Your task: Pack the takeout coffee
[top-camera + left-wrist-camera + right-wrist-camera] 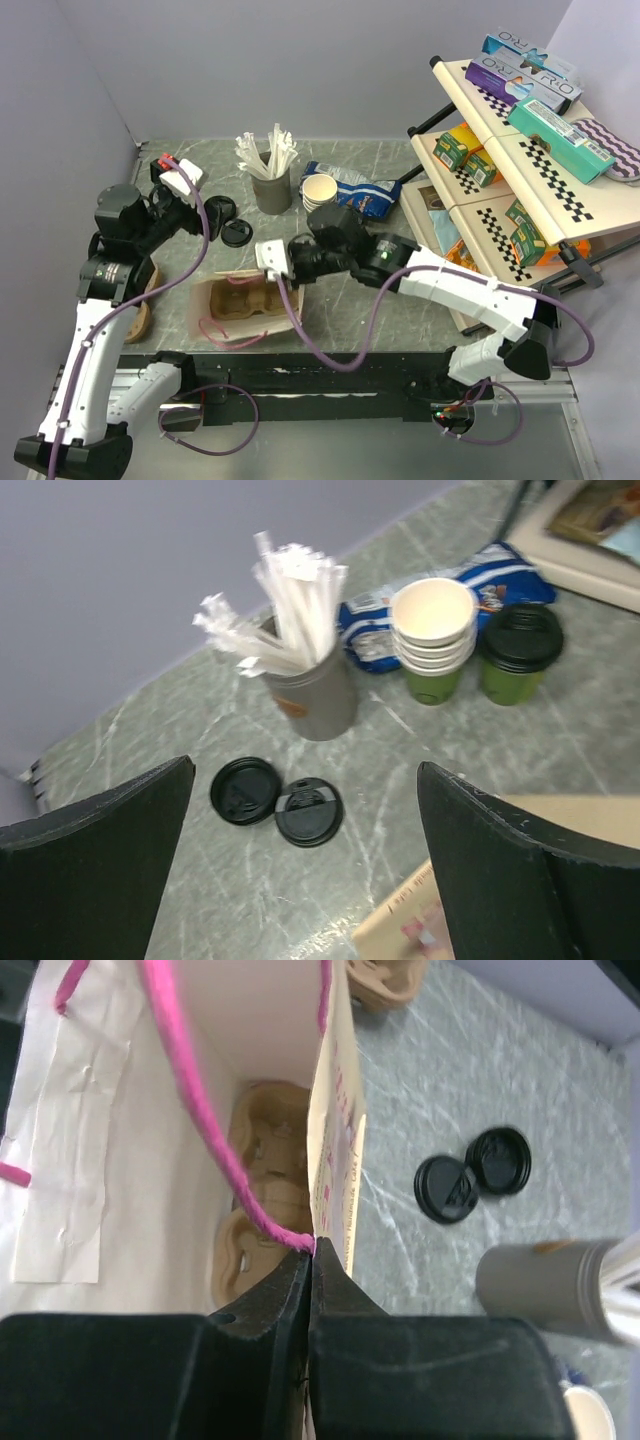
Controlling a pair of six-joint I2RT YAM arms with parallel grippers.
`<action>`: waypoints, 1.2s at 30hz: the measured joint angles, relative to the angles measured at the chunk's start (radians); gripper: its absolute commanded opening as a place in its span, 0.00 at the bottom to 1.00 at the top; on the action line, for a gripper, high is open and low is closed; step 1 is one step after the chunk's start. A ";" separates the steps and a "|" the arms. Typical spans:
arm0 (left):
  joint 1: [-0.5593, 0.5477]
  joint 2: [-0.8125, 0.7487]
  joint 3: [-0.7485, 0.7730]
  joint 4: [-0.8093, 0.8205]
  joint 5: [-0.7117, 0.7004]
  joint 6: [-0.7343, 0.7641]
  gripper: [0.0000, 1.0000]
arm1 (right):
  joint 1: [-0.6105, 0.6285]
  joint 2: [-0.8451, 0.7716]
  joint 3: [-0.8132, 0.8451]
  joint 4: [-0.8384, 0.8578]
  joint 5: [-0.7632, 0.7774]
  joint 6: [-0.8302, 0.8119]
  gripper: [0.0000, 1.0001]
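Observation:
The takeout coffee (520, 652), a green cup with a black lid, stands upright at the back of the table, to the right of the stack of lidless cups (433, 630). In the top view the right arm hides it. A tan paper bag (215, 300) stands upright with a pulp cup carrier (265, 1160) inside. My right gripper (313, 1250) is shut on the bag's rim where the pink handle (190, 1070) meets it. My left gripper (305, 768) hangs open above two loose black lids (245, 791), far from the coffee.
A grey cup of wrapped straws (271, 190) stands behind the lids (237, 234). A blue snack bag (365, 190) lies beside the cup stack (320, 190). A tilted checkered shelf (520, 150) with boxes fills the right side. Another brown pulp tray (150, 300) lies under the left arm.

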 measured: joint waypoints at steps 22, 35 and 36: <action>0.000 0.221 0.247 -0.370 0.343 0.153 0.99 | -0.227 0.077 0.335 -0.261 -0.128 0.172 0.77; 0.002 0.350 0.274 -0.491 0.418 0.431 0.81 | -0.207 0.179 0.390 -0.315 -0.218 0.051 0.73; 0.002 0.354 0.273 -0.491 0.418 0.441 0.79 | -0.198 0.192 0.390 -0.321 -0.219 0.050 0.73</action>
